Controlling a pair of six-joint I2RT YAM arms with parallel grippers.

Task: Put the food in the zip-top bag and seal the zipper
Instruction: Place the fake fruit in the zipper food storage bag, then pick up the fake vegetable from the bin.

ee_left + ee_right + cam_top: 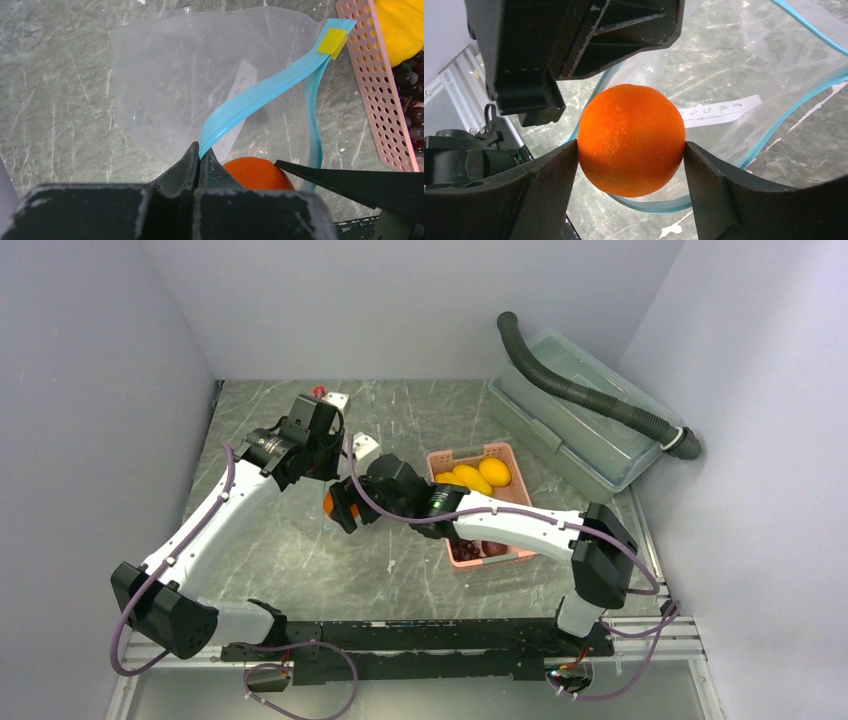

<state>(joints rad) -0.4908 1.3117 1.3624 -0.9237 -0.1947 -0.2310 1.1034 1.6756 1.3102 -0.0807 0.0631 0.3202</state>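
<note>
Your left gripper is pressing its jaws tight together and pinching the zipper, the blue strip along the mouth of the zip-top bag. It is lifting that edge off the table, so the strip is arching up while the far lip is trailing lower and the mouth is gaping between them. A small yellow tab is sitting at the far end of the strip, just beside the pink basket.

Your right gripper is spreading wide and clamping the orange, with one finger touching each side of it. The orange is hanging right at the open mouth, with the blue rim curving under and around it. You cannot tell whether it is crossing the rim.

The bag itself is lying clear and floppy on the marbled tabletop, crumpled a little, with a white printed label showing through the plastic. In the basket, dark grapes and a yellow fruit are lying together.
</note>
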